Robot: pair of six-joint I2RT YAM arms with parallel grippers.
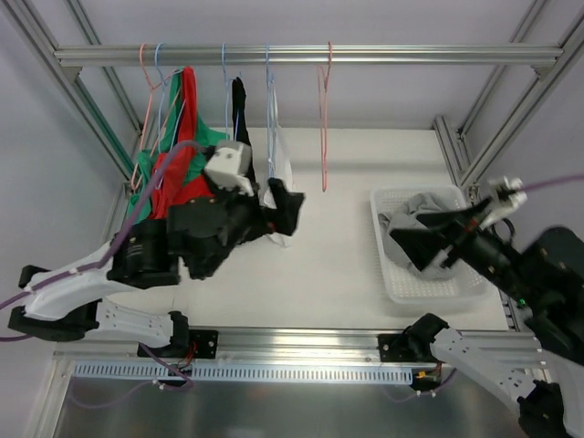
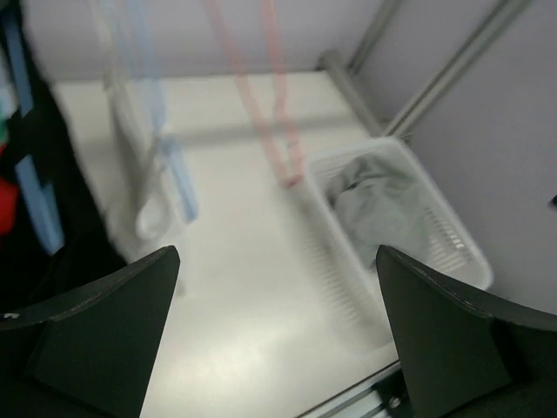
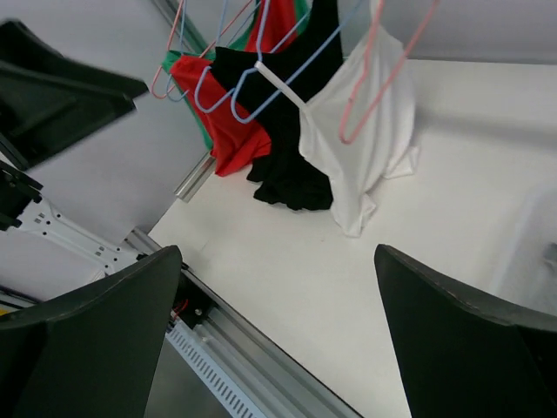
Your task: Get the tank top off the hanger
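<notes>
A white tank top point(image 1: 276, 173) hangs on a light blue hanger point(image 1: 268, 82) from the top rail point(image 1: 383, 55). It also shows in the right wrist view point(image 3: 370, 148) and, blurred, in the left wrist view point(image 2: 144, 205). Black point(image 1: 239, 105), red point(image 1: 187, 109) and green point(image 1: 210, 137) tank tops hang to its left. My left gripper point(image 1: 278, 214) is open and empty, right beside the white top's lower part; its jaws stand wide apart in the left wrist view point(image 2: 277, 257). My right gripper point(image 1: 415, 242) is open and empty above the basket point(image 1: 388, 283), and its wrist view point(image 3: 278, 252) shows its jaws wide apart.
An empty pink hanger point(image 1: 324, 119) hangs right of the white top. The white basket at the right holds a grey garment point(image 1: 424, 205). Aluminium frame posts point(image 1: 506, 119) stand at both sides, and a rail point(image 1: 301, 339) runs along the near table edge.
</notes>
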